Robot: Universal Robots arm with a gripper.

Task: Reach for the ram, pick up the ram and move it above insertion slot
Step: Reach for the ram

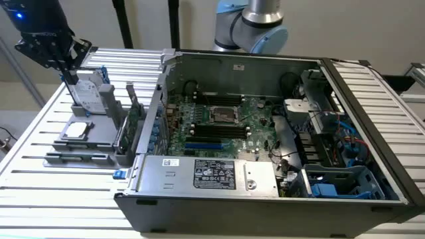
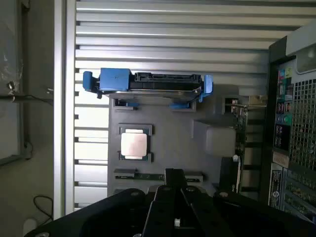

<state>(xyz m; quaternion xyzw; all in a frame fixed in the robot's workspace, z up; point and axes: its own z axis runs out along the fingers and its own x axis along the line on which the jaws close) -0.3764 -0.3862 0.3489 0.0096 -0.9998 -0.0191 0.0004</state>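
Note:
The ram (image 2: 148,176) is a thin green stick standing on edge in a slot of the grey holder (image 2: 197,133). My gripper (image 2: 174,174) hangs above the holder, its shut fingertips off to one side of the ram with nothing between them. In the exterior view the gripper (image 1: 67,74) is high over the holder (image 1: 99,149) at that view's left. The black insertion slots (image 1: 219,130) lie on the motherboard inside the open computer case (image 1: 265,199), to that view's right of the holder.
The holder also carries a hard drive in a blue caddy (image 2: 148,84), a square processor (image 2: 134,144) and an upright expansion card (image 1: 133,119). Cables and drive bays (image 1: 332,144) crowd the case's right side. The slatted metal table (image 1: 40,199) surrounds everything.

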